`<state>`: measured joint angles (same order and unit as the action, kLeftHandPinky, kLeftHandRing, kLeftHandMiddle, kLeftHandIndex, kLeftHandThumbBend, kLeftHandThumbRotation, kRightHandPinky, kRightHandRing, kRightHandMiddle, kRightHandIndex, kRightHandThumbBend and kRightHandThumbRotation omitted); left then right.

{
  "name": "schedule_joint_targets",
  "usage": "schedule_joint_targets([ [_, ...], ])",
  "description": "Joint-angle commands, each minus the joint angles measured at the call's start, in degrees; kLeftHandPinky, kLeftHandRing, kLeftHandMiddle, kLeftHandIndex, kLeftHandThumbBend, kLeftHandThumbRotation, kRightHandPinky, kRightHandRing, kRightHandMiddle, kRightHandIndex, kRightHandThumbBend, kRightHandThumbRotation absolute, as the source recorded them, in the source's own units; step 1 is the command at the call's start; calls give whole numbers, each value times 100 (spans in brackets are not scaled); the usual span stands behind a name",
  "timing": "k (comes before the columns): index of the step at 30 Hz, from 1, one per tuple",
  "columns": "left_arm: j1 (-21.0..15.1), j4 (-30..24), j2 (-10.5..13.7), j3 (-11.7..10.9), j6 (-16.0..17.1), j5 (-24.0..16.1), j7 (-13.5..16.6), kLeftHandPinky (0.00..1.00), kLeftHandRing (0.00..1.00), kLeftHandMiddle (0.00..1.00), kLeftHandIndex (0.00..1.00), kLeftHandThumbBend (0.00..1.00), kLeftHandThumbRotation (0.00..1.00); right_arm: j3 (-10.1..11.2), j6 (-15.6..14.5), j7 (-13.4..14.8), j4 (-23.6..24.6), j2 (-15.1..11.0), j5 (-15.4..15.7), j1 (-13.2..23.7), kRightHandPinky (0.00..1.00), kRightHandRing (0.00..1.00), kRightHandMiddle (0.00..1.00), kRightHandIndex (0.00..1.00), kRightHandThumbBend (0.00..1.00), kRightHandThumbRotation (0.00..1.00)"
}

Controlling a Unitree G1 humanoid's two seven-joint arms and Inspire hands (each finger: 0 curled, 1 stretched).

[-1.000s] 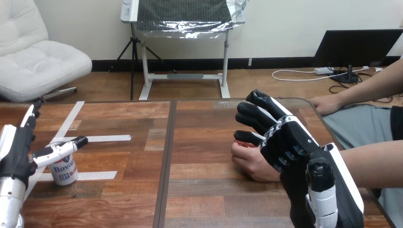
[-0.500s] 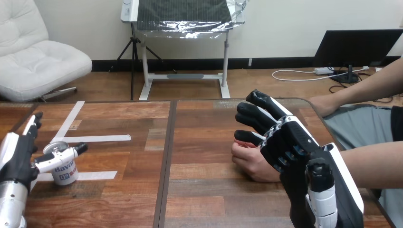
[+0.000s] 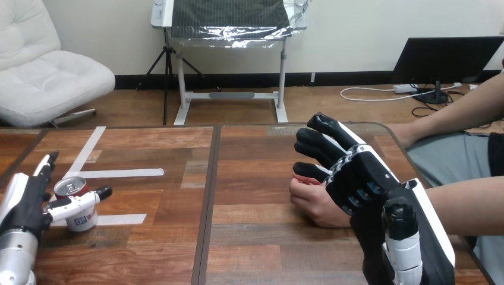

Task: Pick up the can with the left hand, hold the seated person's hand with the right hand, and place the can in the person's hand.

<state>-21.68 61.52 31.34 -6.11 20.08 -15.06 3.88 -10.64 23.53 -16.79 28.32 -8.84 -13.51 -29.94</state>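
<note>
You are looking at a short can (image 3: 70, 188) with a white body carrying blue and red print, a red band round its shoulder and a silver lid. It is standing upright at the left side of the wooden table (image 3: 249, 237), its long axis running straight up and its lid facing the ceiling. It is sitting between two strips of white tape (image 3: 119, 173), with its foot overlapping the nearer strip.

Your left hand (image 3: 24, 208) is spreading wide beside the can. Its straight fingers (image 3: 46, 165) are pointing away across the table just left of the can, and its thumb (image 3: 83, 203) is lying straight across the can's front, so the can is sitting in the gap between them with nothing closing on it.

Your right hand (image 3: 362, 178) is hanging over the person's hand (image 3: 315, 205), which is resting as a loose fist on the table right of centre, well apart from the can. The fist is tucking under your fingers, and that hand is only over it, not gripping it
</note>
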Motion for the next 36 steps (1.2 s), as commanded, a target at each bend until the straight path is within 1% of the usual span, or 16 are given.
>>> schedule_joint_targets([
  [1, -558, 92, 189, 117, 19, -17, -5, 86, 93, 95, 95, 81, 37, 14, 112, -3, 231, 68, -97, 188, 81, 87, 86, 88, 85, 91],
  [8, -649, 212, 175, 207, -139, -22, -21, 86, 93, 95, 95, 80, 38, 14, 86, -14, 264, 57, -149, 182, 81, 88, 86, 88, 85, 90],
  [11, -682, 236, 148, 205, -196, 19, -48, 85, 93, 94, 94, 80, 36, 17, 76, -10, 277, 60, -164, 176, 80, 88, 86, 87, 85, 89],
  [14, -727, 257, 132, 251, -332, -8, -37, 85, 92, 94, 94, 81, 36, 21, 85, -7, 288, 60, -155, 172, 80, 87, 86, 87, 85, 89],
  [17, -758, 289, 120, 279, -374, -5, -44, 85, 92, 94, 93, 80, 35, 25, 97, -25, 277, 55, -195, 177, 80, 87, 86, 87, 85, 89],
  [20, -804, 337, 125, 353, -453, -64, -21, 84, 91, 93, 93, 80, 34, 33, 115, -30, 271, 54, -187, 187, 80, 87, 86, 87, 84, 88],
  [23, -844, 406, 120, 398, -446, -82, 11, 84, 91, 93, 92, 80, 33, 42, 144, -34, 261, 58, -177, 193, 80, 87, 86, 87, 84, 89],
  [29, -919, 474, 88, 424, -551, -52, 8, 83, 90, 91, 90, 81, 31, 51, 156, -41, 267, 59, -208, 188, 79, 86, 86, 86, 84, 89],
  [33, -969, 507, 67, 458, -627, -80, 59, 83, 89, 90, 89, 81, 30, 58, 128, -36, 298, 49, -210, 185, 78, 86, 86, 86, 85, 89],
  [35, -981, 509, 62, 467, -636, -84, 70, 82, 88, 90, 88, 81, 28, 59, 120, -37, 307, 43, -213, 181, 78, 86, 85, 86, 85, 89],
  [36, -1000, 501, 47, 471, -693, -87, 92, 81, 87, 89, 87, 81, 27, 64, 107, -32, 320, 39, -211, 175, 78, 86, 85, 86, 86, 88],
])
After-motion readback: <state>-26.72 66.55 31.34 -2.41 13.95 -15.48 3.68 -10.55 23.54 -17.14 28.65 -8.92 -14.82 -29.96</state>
